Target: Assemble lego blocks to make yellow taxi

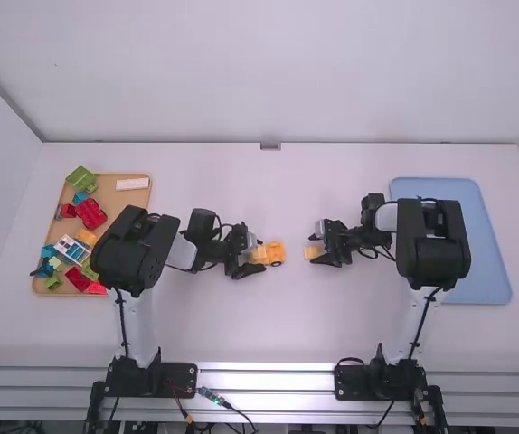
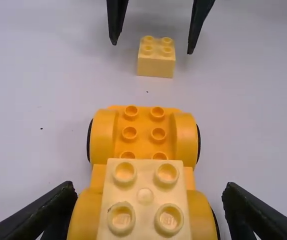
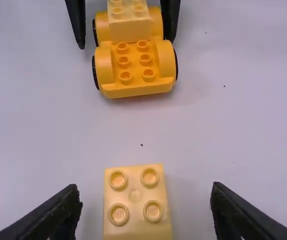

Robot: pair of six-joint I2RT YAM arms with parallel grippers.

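Note:
In the high view my left gripper (image 1: 251,258) stands at the rear of the orange-yellow wheeled car base (image 1: 276,253), and my right gripper (image 1: 317,250) is at a pale yellow brick (image 1: 311,252). The left wrist view has the left gripper (image 2: 151,207) open, its fingers on either side of the car base (image 2: 142,132), which carries a pale yellow four-stud brick (image 2: 144,197) on its near half. In the right wrist view the right gripper (image 3: 146,207) is open around the loose four-stud brick (image 3: 136,200), with gaps at both sides.
At the far left a brown tray (image 1: 106,194) holds red, green, blue and yellow blocks, with a green piece (image 1: 82,180) at its back corner. A blue tray (image 1: 485,262) lies on the right, partly behind the right arm. White table surface (image 1: 278,199) surrounds the pieces.

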